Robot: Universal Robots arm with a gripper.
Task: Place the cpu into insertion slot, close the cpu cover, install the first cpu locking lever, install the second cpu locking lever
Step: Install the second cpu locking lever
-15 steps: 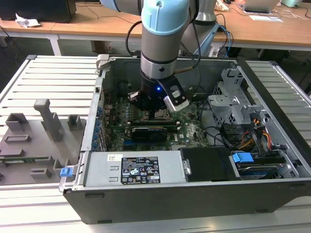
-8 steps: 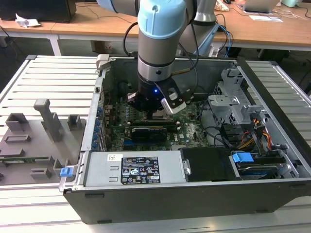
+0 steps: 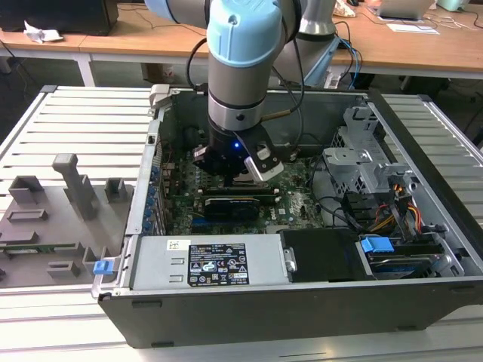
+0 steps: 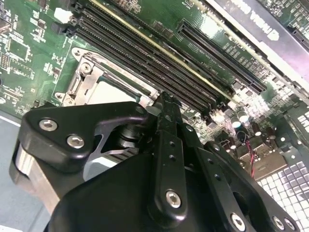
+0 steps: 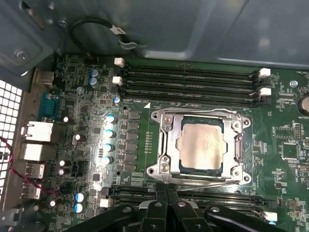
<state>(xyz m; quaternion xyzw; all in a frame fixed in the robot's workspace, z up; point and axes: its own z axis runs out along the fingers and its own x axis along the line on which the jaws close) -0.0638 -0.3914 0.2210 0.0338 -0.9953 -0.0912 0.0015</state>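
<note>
One cpu [image 5: 201, 144] sits in one insertion slot [image 5: 166, 145], cpu cover [image 5: 200, 115] closed; four memory slots [image 5: 190, 79] beyond. The gripper [image 5: 166, 189] fingers are pressed together.

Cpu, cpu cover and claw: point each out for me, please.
cpu [image 5: 202, 145], first wrist view, middle of its metal top.
cpu cover [image 5: 169, 137], first wrist view, side bar of the frame.
claw [image 5: 166, 189], first wrist view, between fingertips.

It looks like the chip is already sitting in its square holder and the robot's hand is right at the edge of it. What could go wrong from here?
Two risks, I think. The hand sits at the rim of the cpu cover, so a slightly off push might scrape the frame or the green board beside it. Also, the memory slots run close along both sides of the insertion slot, leaving little room; the hand could knock their clips.
</note>
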